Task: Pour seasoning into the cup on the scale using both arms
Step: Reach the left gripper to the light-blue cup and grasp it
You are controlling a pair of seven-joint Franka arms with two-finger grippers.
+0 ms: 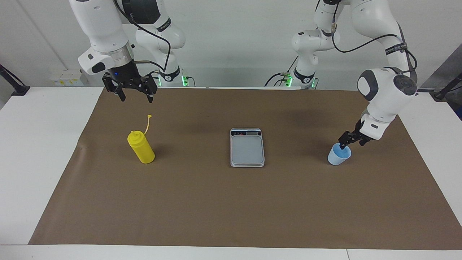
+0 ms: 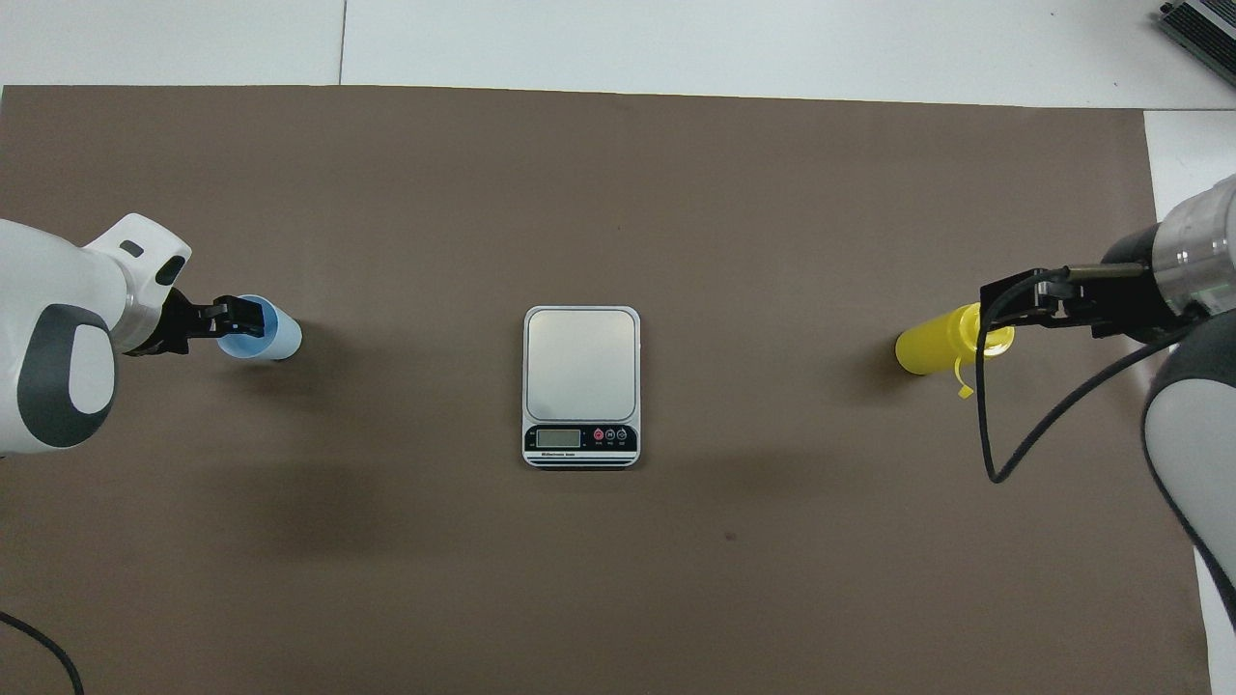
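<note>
The seasoning (image 1: 141,147) is standing near the worktop's (image 1: 47,151) right-arm edge, the right end effector (image 1: 136,96) hanging spread above it. The cup (image 1: 338,155) is sitting near the left-arm edge, the left end effector (image 1: 348,142) open at its rim. The scale (image 1: 247,148) is lying mid-worktop.

Two glossy white jointed robot arms (image 1: 386,90) have dark grey rounded joint caps, a brushed silver wrist ring and loose black cables. Each ends in a black two-finger claw (image 1: 134,93). Green lights glow at the bases.
</note>
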